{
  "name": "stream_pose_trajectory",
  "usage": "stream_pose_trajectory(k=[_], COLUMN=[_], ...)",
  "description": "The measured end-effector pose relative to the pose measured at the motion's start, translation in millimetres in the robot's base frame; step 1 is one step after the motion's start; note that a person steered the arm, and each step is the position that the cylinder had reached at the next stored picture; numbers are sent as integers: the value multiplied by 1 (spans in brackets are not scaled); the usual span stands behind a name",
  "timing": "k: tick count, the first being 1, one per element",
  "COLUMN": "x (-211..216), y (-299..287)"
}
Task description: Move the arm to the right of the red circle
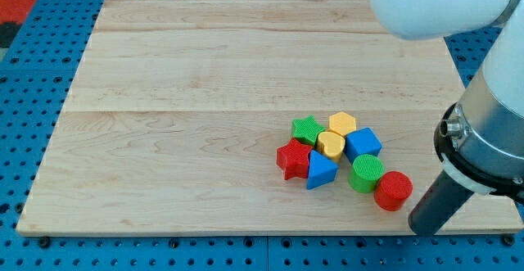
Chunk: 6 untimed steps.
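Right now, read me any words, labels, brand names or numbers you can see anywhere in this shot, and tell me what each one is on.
None: no text, number or sign can be read anywhere in the view.
The wooden board shows only grain.
The blocks, from the red circle to the red star, have plain faces.
My tip, just to the view's right of the red circle, carries no marking.

Arm's white upper body point(434, 5) cut off at view's top & right, board point(205, 99) top-right corner hidden behind it
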<state>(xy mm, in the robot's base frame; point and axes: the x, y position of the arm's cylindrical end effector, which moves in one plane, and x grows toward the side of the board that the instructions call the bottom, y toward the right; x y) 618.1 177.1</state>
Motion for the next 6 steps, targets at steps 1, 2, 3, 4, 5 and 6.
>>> stream_pose_trajectory(k=[1,2,3,4,5,6], x=[0,0,0,0,0,0], y=[0,1,-1,-1,0,17])
